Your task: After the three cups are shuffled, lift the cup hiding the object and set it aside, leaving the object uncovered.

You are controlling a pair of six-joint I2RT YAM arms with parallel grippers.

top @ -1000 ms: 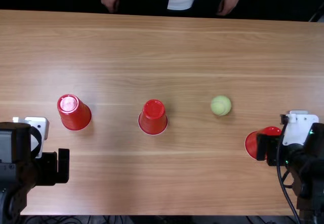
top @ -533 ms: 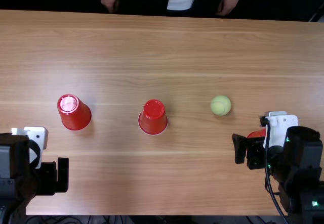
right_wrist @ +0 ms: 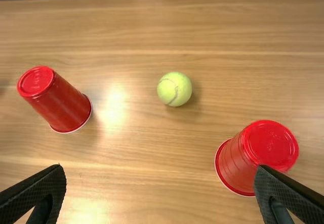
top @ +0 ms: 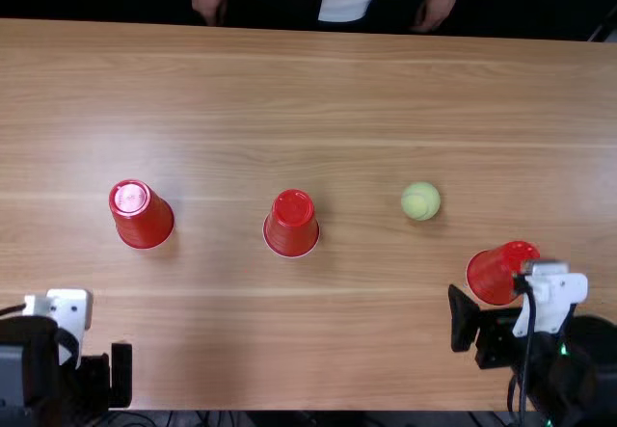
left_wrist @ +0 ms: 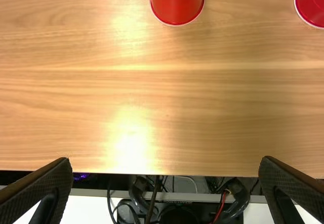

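Right gripper (right_wrist: pixel 158 176): jaws spread wide, holding nothing, well above the table (top: pixel 308 90) near its near edge, on the right side. Left gripper (left_wrist: pixel 163 163): jaws likewise spread wide and empty, at the near edge on the left, fingers reaching past the edge above a tangle of cables (left_wrist: pixel 157 204). Right cup (top: pixel 499 271): red, standing mouth down just beyond the right gripper; whether it touches one of the fingers cannot be told. Ball (top: pixel 420 200): yellow-green, bare on the wood with nothing over it, lying between the right cup and the middle cup, apart from both and farther from the near edge than the right cup. Middle cup (top: pixel 291 223): red, mouth down, about the middle of the table's width, roughly level with the ball. Left cup (top: pixel 142 215): red, mouth down, well apart from the middle cup, on the left side, beyond the left gripper and roughly in line with the middle cup and ball.
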